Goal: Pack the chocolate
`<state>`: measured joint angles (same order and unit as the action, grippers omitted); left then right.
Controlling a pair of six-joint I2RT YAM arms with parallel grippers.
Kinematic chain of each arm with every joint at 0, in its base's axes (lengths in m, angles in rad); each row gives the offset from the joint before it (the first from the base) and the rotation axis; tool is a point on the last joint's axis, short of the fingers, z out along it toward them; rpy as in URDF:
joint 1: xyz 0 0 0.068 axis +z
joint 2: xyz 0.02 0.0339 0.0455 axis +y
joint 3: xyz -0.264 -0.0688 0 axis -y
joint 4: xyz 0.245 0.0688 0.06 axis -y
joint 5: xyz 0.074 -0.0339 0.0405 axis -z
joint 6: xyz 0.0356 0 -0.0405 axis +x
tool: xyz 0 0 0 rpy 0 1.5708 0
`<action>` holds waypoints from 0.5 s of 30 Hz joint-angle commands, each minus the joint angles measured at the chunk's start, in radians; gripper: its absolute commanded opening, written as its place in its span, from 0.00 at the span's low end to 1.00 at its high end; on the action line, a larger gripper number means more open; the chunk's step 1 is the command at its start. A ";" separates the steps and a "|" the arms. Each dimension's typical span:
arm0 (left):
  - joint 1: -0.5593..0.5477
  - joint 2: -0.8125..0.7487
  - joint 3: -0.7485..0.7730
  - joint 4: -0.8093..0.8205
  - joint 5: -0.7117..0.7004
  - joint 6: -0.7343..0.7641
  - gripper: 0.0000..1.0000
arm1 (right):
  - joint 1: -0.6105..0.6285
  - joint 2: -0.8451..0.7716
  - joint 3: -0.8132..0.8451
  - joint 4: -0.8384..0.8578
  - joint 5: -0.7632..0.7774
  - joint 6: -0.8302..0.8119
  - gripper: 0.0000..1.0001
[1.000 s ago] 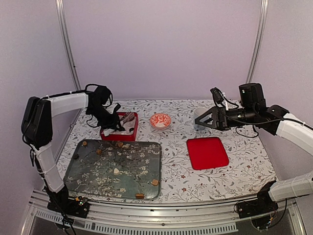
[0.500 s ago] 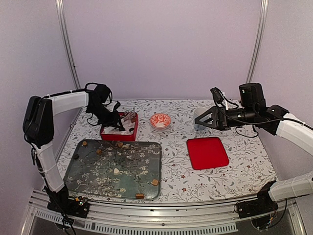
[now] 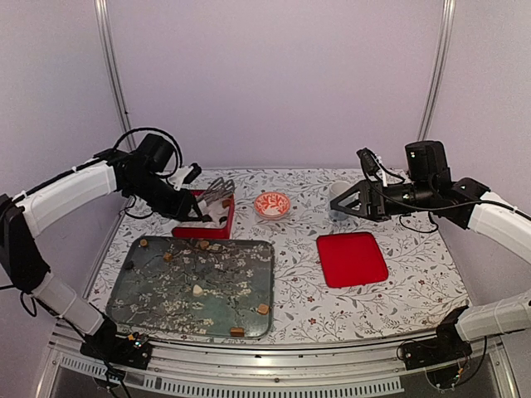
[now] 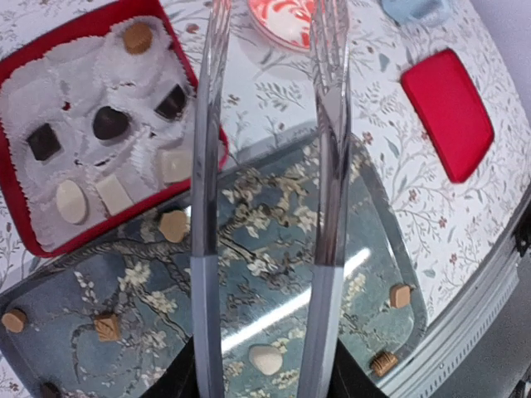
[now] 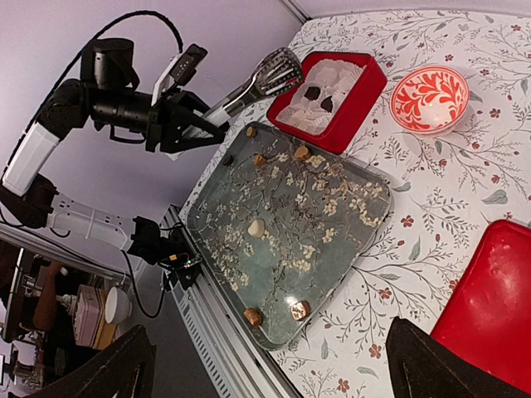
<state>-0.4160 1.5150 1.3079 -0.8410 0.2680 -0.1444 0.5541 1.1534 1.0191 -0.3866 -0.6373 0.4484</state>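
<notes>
The chocolate is split between two places. Several pieces sit in white paper cups in the red box (image 4: 17, 91), also in the top view (image 3: 202, 230). Several more lie loose on the dark floral tray (image 3: 166, 311), among them a cream lump (image 3: 197, 290) and brown cubes (image 3: 262, 308). My left gripper (image 3: 219, 189) carries long metal tong fingers (image 4: 209, 124), apart and empty, above the box's near edge and the tray's far edge. My right gripper (image 3: 344, 205) is wide open and empty, high over the back right of the table.
A red-and-white patterned bowl (image 3: 272, 204) stands behind the tray, with a pale cup (image 3: 338, 192) to its right. A red lid (image 3: 352, 259) lies flat right of the tray. The table's front rail (image 3: 274, 373) runs along the near edge.
My left arm has swung up and back to the left, lifting the tong fingers off the red box. My right arm has not moved.
</notes>
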 commanded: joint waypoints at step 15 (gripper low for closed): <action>-0.639 -0.240 -0.216 -0.219 -0.041 -0.212 0.36 | -0.005 -0.028 -0.037 -0.005 0.005 -0.033 0.99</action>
<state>-0.9344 1.2995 1.1019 -0.9867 0.2264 -0.2829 0.5541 1.1400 0.9874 -0.3908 -0.6373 0.4305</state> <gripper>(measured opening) 0.366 0.991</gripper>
